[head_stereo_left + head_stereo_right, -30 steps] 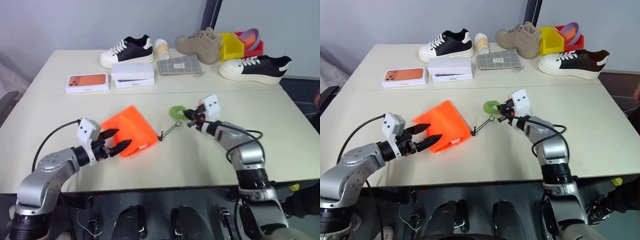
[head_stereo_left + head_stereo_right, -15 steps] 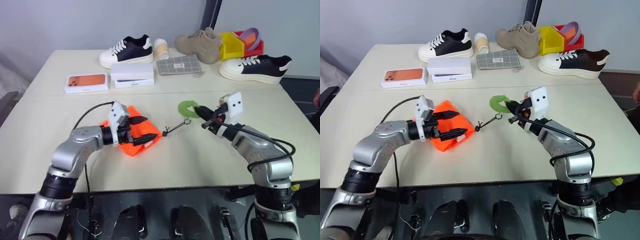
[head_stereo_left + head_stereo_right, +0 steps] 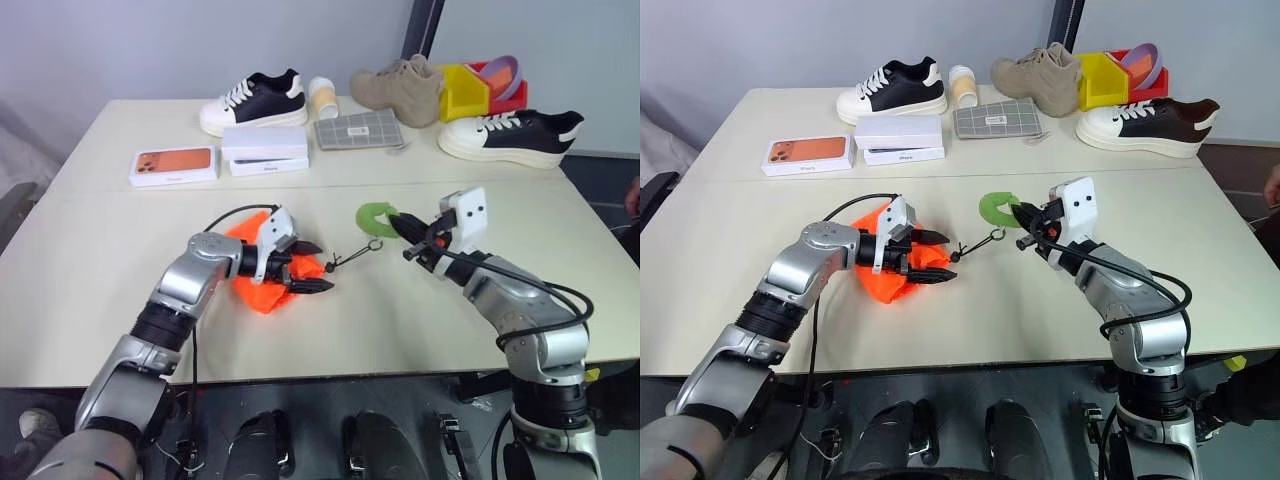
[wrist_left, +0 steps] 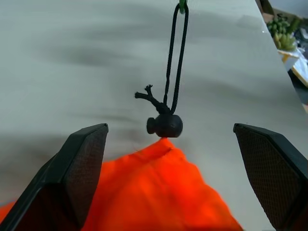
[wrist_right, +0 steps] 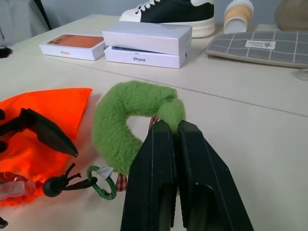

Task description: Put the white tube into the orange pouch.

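The orange pouch [image 3: 262, 270] lies crumpled on the table [image 3: 120, 250], near its middle. Its dark drawstring cord [image 4: 174, 57] runs from a round cord stopper [image 4: 165, 125] at the pouch's mouth toward a small green ring [image 5: 102, 181]. The left gripper [image 3: 305, 267] sits directly over the pouch with its two black fingers spread wide, one on each side of the fabric, holding nothing; the stopper lies between the fingertips. The left forearm reaches across toward the right, angled slightly downward. The white tube cannot be made out with certainty.

The right gripper [image 3: 408, 238] is held above the table just right of the pouch, well apart from it. Its fingers are clamped tight on a fuzzy green ring [image 5: 127, 118], from which the small green ring hangs. The right forearm extends forward and leftward, roughly level.
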`<state>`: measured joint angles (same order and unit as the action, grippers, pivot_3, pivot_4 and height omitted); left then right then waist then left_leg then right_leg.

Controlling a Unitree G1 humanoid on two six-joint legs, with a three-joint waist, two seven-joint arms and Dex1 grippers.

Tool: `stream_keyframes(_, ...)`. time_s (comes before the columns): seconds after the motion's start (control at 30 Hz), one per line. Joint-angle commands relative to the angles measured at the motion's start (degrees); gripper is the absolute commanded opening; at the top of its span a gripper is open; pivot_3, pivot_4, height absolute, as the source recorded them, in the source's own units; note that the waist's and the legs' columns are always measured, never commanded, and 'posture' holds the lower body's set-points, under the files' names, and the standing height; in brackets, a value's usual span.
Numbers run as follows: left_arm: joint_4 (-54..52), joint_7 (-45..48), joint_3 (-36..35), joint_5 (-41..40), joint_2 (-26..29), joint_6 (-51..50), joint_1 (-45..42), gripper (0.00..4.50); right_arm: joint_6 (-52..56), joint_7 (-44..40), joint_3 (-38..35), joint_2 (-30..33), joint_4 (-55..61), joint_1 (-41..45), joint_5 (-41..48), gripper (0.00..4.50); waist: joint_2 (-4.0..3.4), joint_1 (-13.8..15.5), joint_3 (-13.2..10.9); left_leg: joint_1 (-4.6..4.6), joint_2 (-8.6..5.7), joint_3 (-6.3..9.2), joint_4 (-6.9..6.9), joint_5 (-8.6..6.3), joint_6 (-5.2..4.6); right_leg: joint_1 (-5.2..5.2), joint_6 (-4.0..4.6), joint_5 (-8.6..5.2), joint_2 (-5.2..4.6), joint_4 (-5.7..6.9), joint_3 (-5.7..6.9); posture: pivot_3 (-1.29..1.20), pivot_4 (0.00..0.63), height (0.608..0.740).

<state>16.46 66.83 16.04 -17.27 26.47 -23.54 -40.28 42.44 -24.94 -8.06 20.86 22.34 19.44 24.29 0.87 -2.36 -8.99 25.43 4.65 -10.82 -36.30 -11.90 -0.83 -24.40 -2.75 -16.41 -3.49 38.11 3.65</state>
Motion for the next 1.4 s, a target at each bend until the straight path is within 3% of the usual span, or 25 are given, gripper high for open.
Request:
stream_keyframes(0.03,1.26,1.81,-0.71,0.13,-0.57,0.37,-1.44,4.45,-1.02,0.39,-0.29,-0.06,2.6,0.23,1.25,0.0,0.0,0.0,0.0,0.0,0.0,0.0,0.0,0.0,0.0,0.0,0.0,0.0,0.0,0.0,0.0,0.0,0.15,0.74)
stream_keyframes(0.27,2.58,3.18,-1.65,-0.23,-2.0,-0.49,-1.69,4.45,-1.3,0.46,0.06,0.22,2.48,0.11,1.69,0.0,0.0,0.02,0.0,0.0,0.0,0.01,-0.07,0.02,0.01,0.03,-0.01,0.0,0.01,0.02,0.0,0.0,0.15,0.74)
stream_keyframes(0.4,3.06,3.25,-1.95,0.32,-2.59,-0.58,-1.71,3.3,-1.45,0.42,0.22,0.33,2.45,0.14,1.75,0.0,0.0,0.03,0.0,0.0,0.0,0.03,-0.08,0.01,0.0,0.03,-0.01,0.0,0.01,0.05,0.0,0.0,0.15,0.74)
stream_keyframes(0.57,3.15,3.43,-1.12,1.63,-2.4,-0.18,-1.26,0.72,-1.69,0.43,0.37,0.36,2.46,0.32,1.83,0.0,0.0,0.06,0.0,0.0,0.0,0.04,-0.13,0.01,0.0,0.06,-0.01,0.0,0.01,0.06,0.0,0.0,0.15,0.74)
stream_keyframes(0.77,3.32,3.05,-1.5,2.45,-3.01,0.52,-0.91,0.72,-1.86,0.33,0.42,0.38,2.44,0.49,1.93,0.0,0.0,0.07,0.0,-0.01,0.0,0.06,-0.17,0.01,-0.01,0.07,-0.01,0.0,0.01,0.1,0.01,0.0,0.15,0.74)
stream_keyframes(0.87,3.08,3.36,-3.17,0.64,-3.39,-1.29,-1.34,1.54,-1.92,0.29,0.55,0.37,2.47,0.48,2.01,0.0,0.0,0.1,0.0,0.0,0.01,0.07,-0.21,0.01,-0.01,0.08,-0.01,0.0,0.01,0.11,0.01,0.0,0.15,0.74)
stream_keyframes(1.03,3.94,1.99,-2.73,2.79,-3.12,0.48,-1.73,4.14,-1.98,0.25,0.7,0.44,2.41,0.62,2.19,0.0,0.0,0.08,0.0,0.0,0.02,0.07,-0.24,0.01,0.0,0.08,-0.01,0.0,0.03,0.13,0.01,0.0,0.15,0.74)
stream_keyframes(1.07,4.27,1.91,-2.51,3.23,-3.12,0.95,-1.77,4.45,-1.98,0.23,0.75,0.44,2.44,0.64,2.21,0.0,0.0,0.08,0.0,0.01,0.02,0.08,-0.25,0.01,0.0,0.08,-0.01,0.0,0.03,0.13,0.01,0.0,0.15,0.74)
stream_keyframes(1.4,7.55,3.03,-0.71,4.96,-5.82,2.39,-3.04,4.45,-1.95,0.28,1.07,0.48,2.8,0.57,2.39,0.0,0.0,0.22,0.0,0.01,0.02,0.08,-0.3,-0.05,-0.09,0.11,-0.01,0.0,0.03,0.14,0.02,0.0,0.15,0.74)
